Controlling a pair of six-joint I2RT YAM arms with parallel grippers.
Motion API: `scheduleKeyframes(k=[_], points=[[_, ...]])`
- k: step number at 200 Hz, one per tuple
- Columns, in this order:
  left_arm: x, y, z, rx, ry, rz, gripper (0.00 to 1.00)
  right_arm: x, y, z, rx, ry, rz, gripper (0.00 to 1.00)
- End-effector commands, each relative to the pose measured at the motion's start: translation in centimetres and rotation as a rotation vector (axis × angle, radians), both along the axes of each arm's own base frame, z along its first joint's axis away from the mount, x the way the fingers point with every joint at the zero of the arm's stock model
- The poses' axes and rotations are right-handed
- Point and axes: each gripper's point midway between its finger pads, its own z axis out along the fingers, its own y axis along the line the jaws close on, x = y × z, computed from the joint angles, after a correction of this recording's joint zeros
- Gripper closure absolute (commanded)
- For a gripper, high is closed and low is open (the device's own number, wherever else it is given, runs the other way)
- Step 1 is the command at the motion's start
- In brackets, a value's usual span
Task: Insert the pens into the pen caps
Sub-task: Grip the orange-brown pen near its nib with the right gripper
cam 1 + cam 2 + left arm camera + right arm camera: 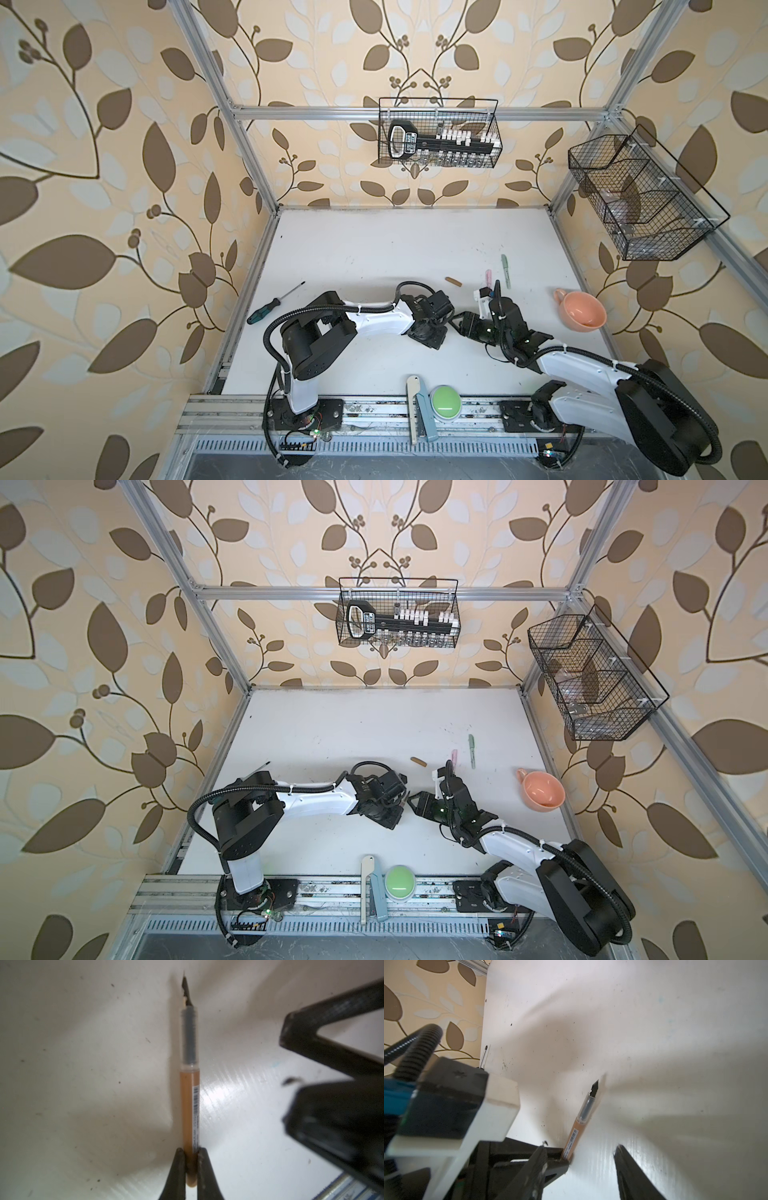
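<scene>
Brown pen (189,1105) sat clamped in our left tool (191,1150); right tool (580,1151) half-open, empty. Next, we reckoned: right tool grips pen, left lets go.

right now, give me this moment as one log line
left fingers: shut on brown pen | right fingers: open, empty | brown cap: lying on table

Both top views look steeply down from high over the near edge, taking in the whole worktop (374,249) and wall (316,54), almost identically. The left wrist camera sits close behind the left pincer (191,1159), facing along the brown pen (189,1105). The right wrist camera looks low past the right pincer (580,1167). Both wrist views share that pen.
</scene>
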Motion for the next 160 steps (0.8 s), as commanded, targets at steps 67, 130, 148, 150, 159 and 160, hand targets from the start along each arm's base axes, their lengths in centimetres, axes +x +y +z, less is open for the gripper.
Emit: scheduleKeyframes(k=[67,130,148,150,159,160], points=[[0.6,-1.4,4.6,-0.120,-0.057,-0.002,0.98,1.6,2.1,-0.6,0.071,-0.005,0.009,0.49],[0.5,-1.8,5.0,-0.139,-0.051,-0.014,0.98,2.6,2.8,0.6,0.135,-0.049,0.001,0.53],[0.6,-1.8,5.3,-0.142,-0.060,-0.014,0.98,2.6,2.7,0.5,0.143,-0.040,-0.004,0.56],[0.6,-1.8,5.4,-0.142,-0.061,-0.016,0.98,2.6,2.7,0.6,0.147,-0.040,-0.005,0.56],[0.6,-1.9,5.5,-0.145,-0.064,-0.017,0.98,2.7,2.7,0.5,0.152,-0.039,-0.005,0.58],[0.6,-1.9,5.5,-0.146,-0.064,-0.018,0.98,2.6,2.7,0.5,0.152,-0.037,-0.005,0.58]])
